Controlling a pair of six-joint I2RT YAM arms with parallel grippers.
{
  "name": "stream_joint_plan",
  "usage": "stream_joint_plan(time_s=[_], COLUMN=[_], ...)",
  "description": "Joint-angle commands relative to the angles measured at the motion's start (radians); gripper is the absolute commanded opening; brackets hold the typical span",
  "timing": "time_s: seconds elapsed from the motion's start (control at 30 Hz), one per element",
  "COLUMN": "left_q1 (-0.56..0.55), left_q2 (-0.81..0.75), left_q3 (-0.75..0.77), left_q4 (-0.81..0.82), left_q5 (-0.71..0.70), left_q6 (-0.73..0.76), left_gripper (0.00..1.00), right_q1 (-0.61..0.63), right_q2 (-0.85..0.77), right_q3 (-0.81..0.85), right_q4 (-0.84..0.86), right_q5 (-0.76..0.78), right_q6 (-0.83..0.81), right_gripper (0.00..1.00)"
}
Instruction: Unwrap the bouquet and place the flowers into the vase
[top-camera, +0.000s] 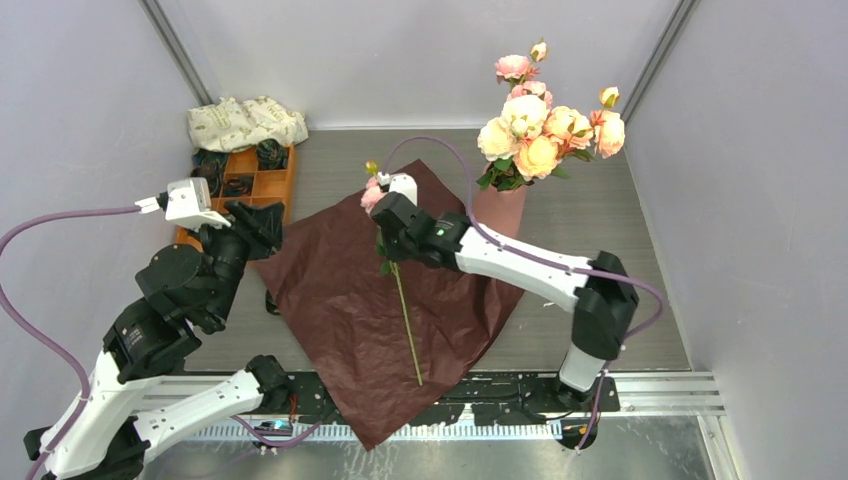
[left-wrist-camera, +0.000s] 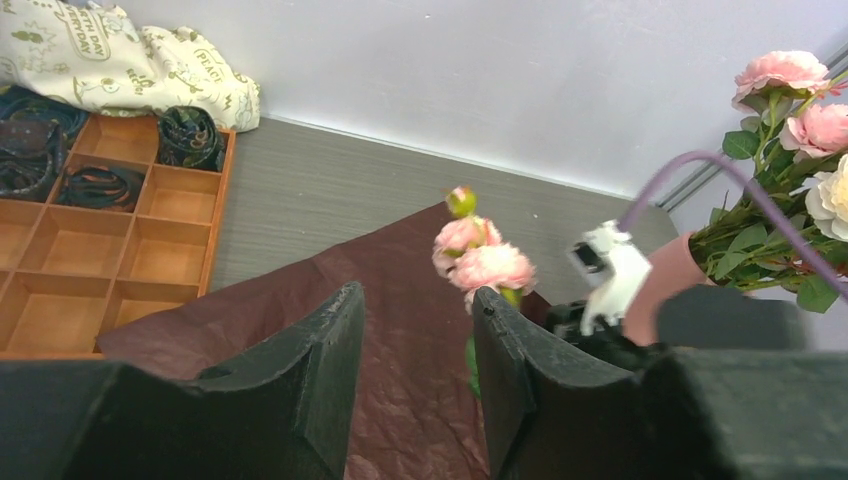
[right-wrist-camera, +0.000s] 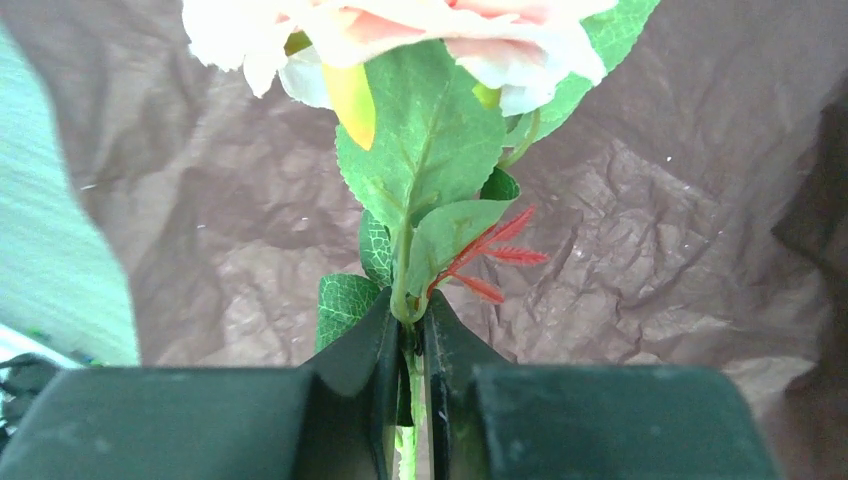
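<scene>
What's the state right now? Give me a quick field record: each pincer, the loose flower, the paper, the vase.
right pincer: shut on the loose flower's stem, just below its leaves
left pincer: open, empty, at the paper's left edge
loose flower: over the paper, not yet in the vase
paper: spread open, crinkled
vase: upright by the paper's far right edge, holding roses

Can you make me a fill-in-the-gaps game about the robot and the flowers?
1. The right gripper is pinching a pink rose by its thin green ____.
2. The other flowers stand in the pink ____.
3. The left gripper is open and holds ____.
4. The compartment tray near the left arm is coloured ____.
Missing words: stem, vase, nothing, orange.
</scene>
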Motion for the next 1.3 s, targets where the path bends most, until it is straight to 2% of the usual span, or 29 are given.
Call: stream_joint_plan(time_s=[0.0, 0.43, 0.63, 0.7, 1.0, 1.27], left_q1=[-0.003, -0.003, -0.003, -0.003, -0.003, -0.003], left_q2=[0.017, 0.054, 0.065, 0.067, 0.09, 0.107], left_q3=[0.01, 0.012, 0.01, 0.01, 0.003, -0.022], left_q4=[0.034, 0.056, 0.06, 0.062, 0.087, 0.125], left_q5=[-0.018, 0.032, 0.037, 0.039, 0.067, 0.082], left_q6=[0.007, 0.004, -0.002, -0.003, 0.003, 0.019], left_gripper=[0.46, 0.53, 0.61, 0.67, 0.67, 0.66], right_q1=[0.027, 0.139, 0.141, 0.141, 0.141, 0.14], right_q2=[-0.17, -0.597, -0.745, -0.779, -0.809, -0.742], right_q3=[0.06, 0.077, 0.075, 0.071, 0.024, -0.043], right_q4=[-0.015, 0.039, 0.086, 0.118, 0.379, 0.733], right_q5=[0.105, 0.264, 0.31, 0.317, 0.368, 0.409], right_q6=[-0.08, -0.365, -0.488, -0.543, -0.873, -1.174], right_gripper=[0.01, 0.01, 0.01, 0.01, 0.01, 0.01])
